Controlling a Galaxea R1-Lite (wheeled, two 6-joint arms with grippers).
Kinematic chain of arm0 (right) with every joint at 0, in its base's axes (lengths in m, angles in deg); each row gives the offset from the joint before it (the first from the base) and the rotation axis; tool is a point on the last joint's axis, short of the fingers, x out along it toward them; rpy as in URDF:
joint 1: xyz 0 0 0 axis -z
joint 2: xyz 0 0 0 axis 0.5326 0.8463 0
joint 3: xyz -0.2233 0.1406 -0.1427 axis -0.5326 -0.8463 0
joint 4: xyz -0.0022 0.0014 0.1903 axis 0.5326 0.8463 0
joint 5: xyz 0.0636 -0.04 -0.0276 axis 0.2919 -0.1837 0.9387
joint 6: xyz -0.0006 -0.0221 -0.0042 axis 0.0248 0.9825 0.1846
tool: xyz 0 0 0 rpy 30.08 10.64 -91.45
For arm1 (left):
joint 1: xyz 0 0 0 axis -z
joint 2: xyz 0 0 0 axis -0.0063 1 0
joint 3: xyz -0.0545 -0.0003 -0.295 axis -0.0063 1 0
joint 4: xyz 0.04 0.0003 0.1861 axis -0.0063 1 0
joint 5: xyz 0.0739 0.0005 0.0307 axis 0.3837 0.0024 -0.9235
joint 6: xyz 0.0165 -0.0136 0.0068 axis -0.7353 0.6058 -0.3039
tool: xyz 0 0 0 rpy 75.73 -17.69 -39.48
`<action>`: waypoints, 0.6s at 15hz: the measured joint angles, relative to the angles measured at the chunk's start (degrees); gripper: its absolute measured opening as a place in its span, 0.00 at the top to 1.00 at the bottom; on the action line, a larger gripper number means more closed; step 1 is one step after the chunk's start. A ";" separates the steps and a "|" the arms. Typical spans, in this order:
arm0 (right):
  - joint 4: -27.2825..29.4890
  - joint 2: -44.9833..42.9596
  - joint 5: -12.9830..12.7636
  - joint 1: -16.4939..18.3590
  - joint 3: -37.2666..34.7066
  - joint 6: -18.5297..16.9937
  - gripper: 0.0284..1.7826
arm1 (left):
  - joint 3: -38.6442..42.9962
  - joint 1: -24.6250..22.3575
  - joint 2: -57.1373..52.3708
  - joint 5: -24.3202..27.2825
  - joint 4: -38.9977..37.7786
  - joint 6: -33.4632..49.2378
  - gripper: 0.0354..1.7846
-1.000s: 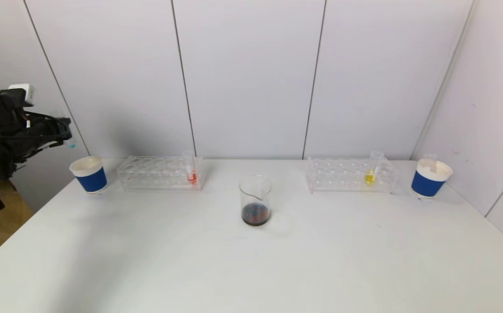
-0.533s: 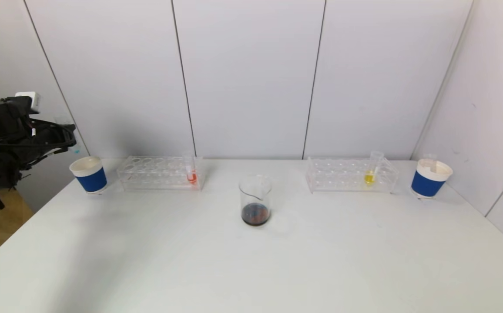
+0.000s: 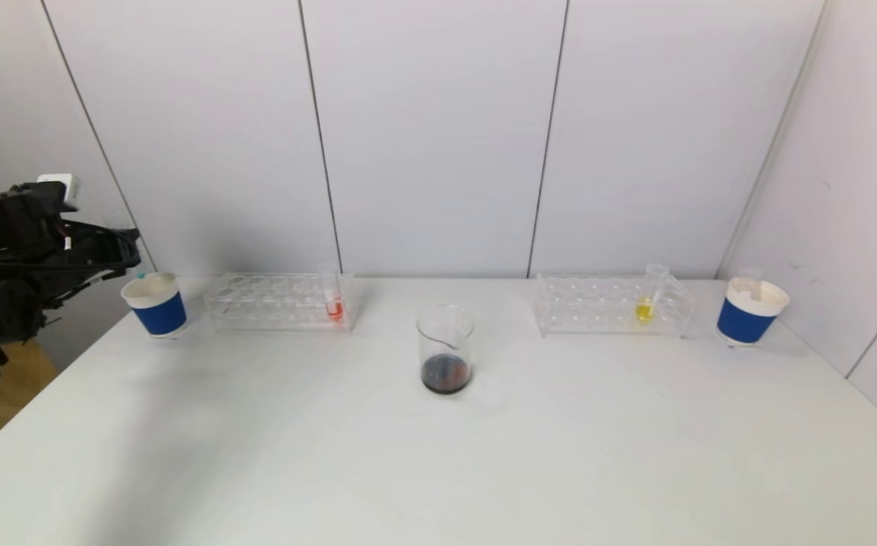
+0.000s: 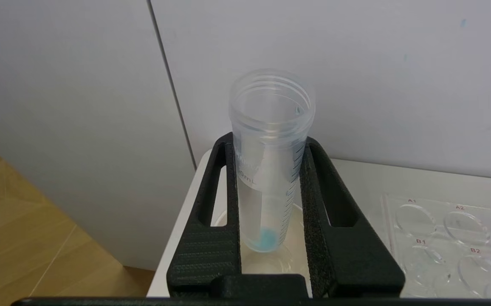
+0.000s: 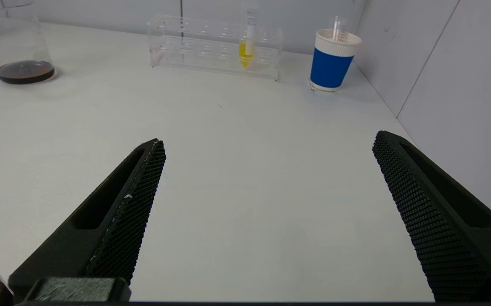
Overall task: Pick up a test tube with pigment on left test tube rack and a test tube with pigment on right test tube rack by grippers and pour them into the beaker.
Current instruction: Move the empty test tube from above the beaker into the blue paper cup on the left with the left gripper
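**Two pigment tubes still racked, one spent tube over the left cup**

Two filled tubes are left to pour, judging by the racks. The left gripper (image 4: 271, 238) is clamped on a clear plastic screw-top tube (image 4: 271, 170) that is nearly empty, with only a blue trace in its tip. It holds the tube upright just above the blue-sleeved white paper cup (image 3: 155, 303) at the table's left end. From the head view I cannot tell whether the tube's tip is already inside the cup's mouth.

The right gripper (image 5: 266, 212) hangs low over the white table (image 3: 438, 470) with its jaws wide apart and nothing between them.

The clear glass beaker (image 3: 445, 349) stands mid-table between the racks, with dark liquid in its bottom, so some pouring appears done. The matching paper cup on the right (image 3: 751, 311) already holds a tube.

In the clear acrylic left rack (image 3: 279, 302) a tube with red-orange pigment (image 3: 332, 299) stands at the end nearest the beaker. In the clear right rack (image 3: 611, 305) stands a tube with yellow pigment (image 3: 647, 299).

What looks left: drop the spent tube, then fetch and pour both.
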 joint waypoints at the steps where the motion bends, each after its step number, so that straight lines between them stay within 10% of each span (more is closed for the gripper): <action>1: 0.00 0.00 0.00 0.00 0.00 0.00 0.01 | 0.18 0.09 0.17 -0.02 -0.82 -0.22 0.77; 9: 0.00 0.00 0.00 0.00 0.00 0.00 0.01 | 2.97 0.28 1.79 0.00 -5.60 -1.27 0.77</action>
